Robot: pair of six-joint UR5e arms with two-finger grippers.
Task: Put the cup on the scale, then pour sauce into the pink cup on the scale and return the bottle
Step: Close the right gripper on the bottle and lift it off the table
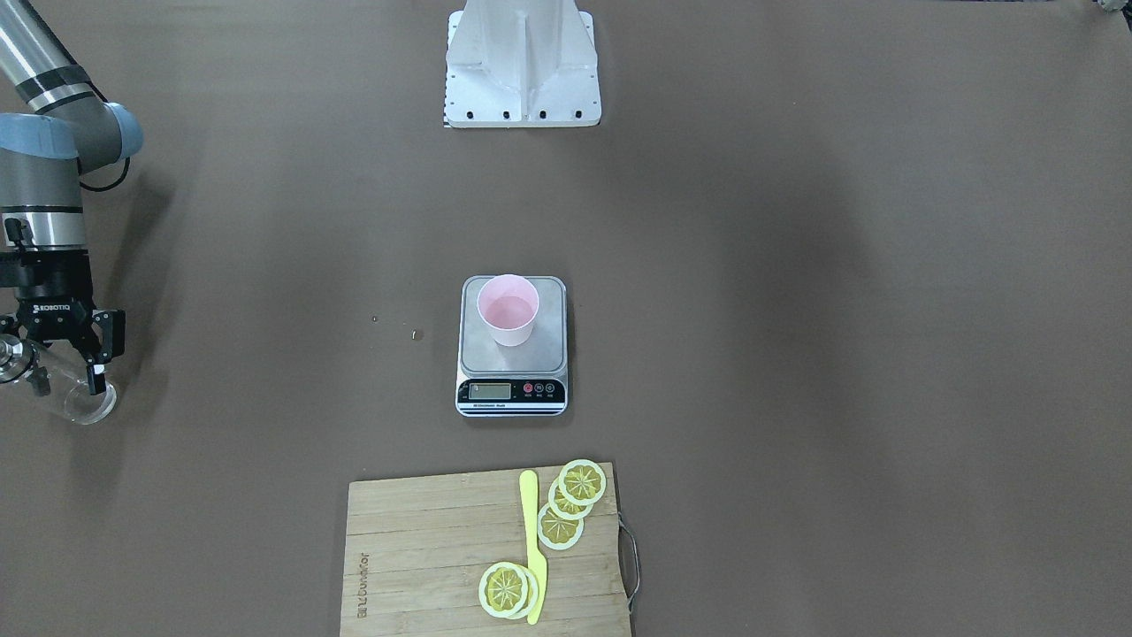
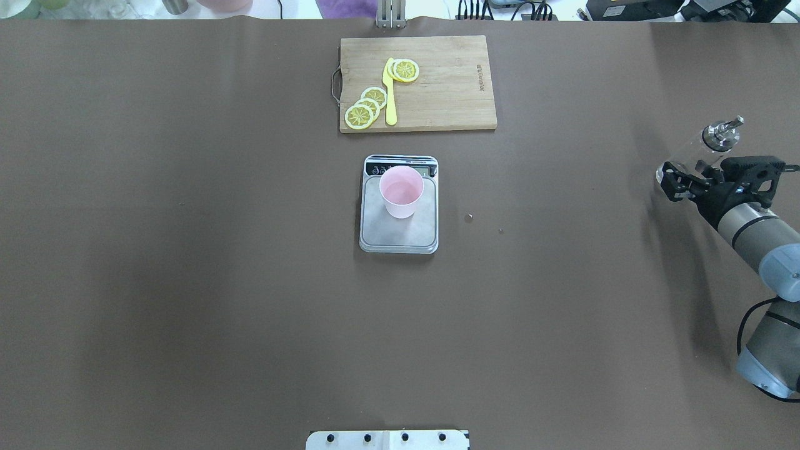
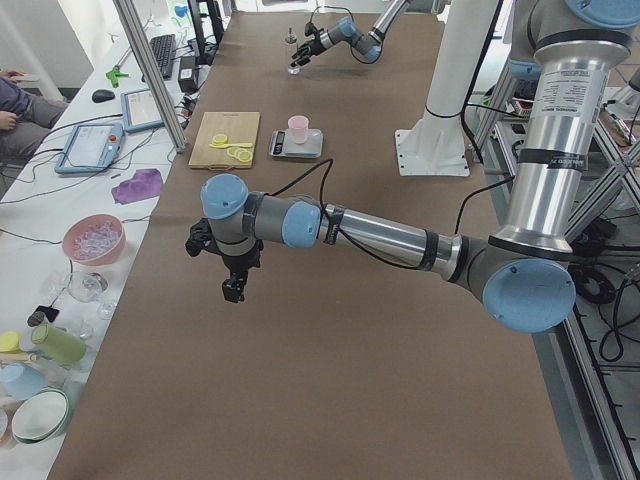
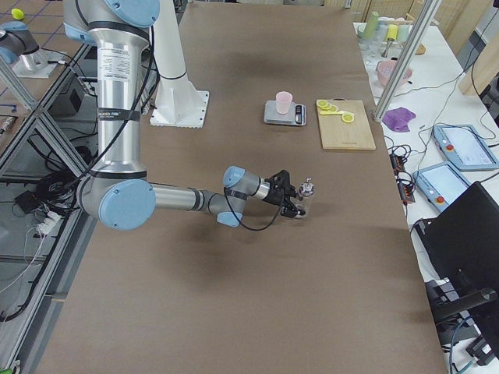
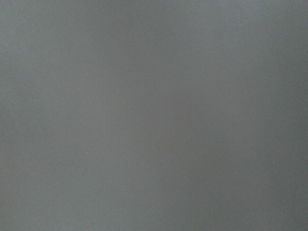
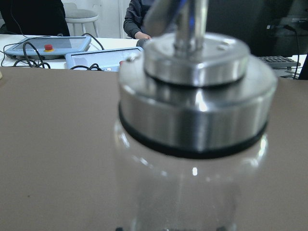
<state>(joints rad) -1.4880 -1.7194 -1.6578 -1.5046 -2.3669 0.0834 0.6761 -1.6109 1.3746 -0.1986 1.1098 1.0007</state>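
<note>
At the bottle [image 1: 84,405], the right tool [image 1: 69,382] is far from the cup [image 1: 508,310].

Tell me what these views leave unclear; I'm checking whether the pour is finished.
The scale display: digits too small in front-facing and overhead views.
The cup contents: pale interior, sauce level indistinct overhead.
The right gripper around the bottle: clamped or released unclear; right wrist view is blurred, fingers cut off below.
The left gripper: seen only in the exterior left view, jaws unreadable.

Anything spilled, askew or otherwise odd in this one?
Two small specks lie on the table on the robot's right of the scale, possibly drips; too small to tell. The cup stands upright on the platform.
</note>
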